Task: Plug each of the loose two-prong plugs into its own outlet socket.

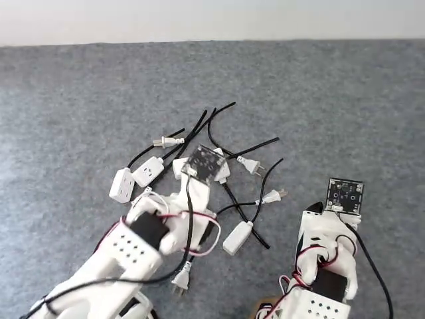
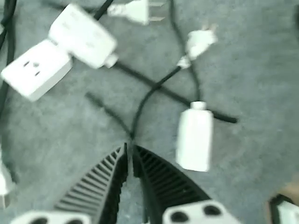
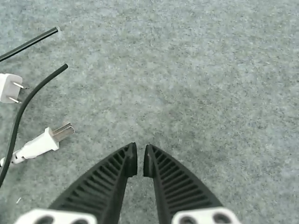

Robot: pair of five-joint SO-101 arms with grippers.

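My left gripper (image 2: 130, 150) sits closed, seemingly pinching the black cord (image 2: 154, 91), which runs right to a two-prong plug (image 2: 201, 41). My right gripper (image 3: 140, 150), closed and empty, hovers right of that plug.

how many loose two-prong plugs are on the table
4: far plug farthest back, middle plug and right plug toward the right arm, near plug beside the left arm. More may be hidden.
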